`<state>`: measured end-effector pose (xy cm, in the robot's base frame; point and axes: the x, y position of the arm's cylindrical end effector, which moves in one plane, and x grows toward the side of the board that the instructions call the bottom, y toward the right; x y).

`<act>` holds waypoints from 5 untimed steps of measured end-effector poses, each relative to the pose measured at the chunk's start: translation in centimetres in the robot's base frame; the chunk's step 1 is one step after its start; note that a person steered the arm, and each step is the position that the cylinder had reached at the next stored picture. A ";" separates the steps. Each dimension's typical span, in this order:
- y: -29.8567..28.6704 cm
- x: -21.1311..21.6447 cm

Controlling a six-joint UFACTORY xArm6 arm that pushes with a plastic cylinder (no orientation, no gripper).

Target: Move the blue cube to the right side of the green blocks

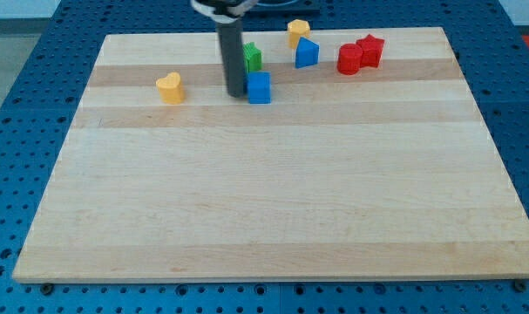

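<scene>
Our tip [236, 94]: a bare rod, no pincer to judge; we touched the blue cube's [260, 88] left.
Green block [252, 58]: sat just behind the blue cube.

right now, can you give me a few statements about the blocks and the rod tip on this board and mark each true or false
1. My tip sits just to the view's left of the blue cube. True.
2. The green block lies toward the view's bottom from the blue cube. False: it lies toward the view's top, partly hidden behind the rod.
3. Two red blocks sit side by side near the view's top right. True.
4. The yellow heart-shaped block touches the blue cube. False: it stands apart, to the view's left of the rod.
5. A second blue block lies just below another yellow block. True.
</scene>
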<state>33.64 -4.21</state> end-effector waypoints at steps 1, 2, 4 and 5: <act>2.8 0.3; 3.0 5.2; 11.2 2.9; 8.5 2.2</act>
<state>35.83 4.25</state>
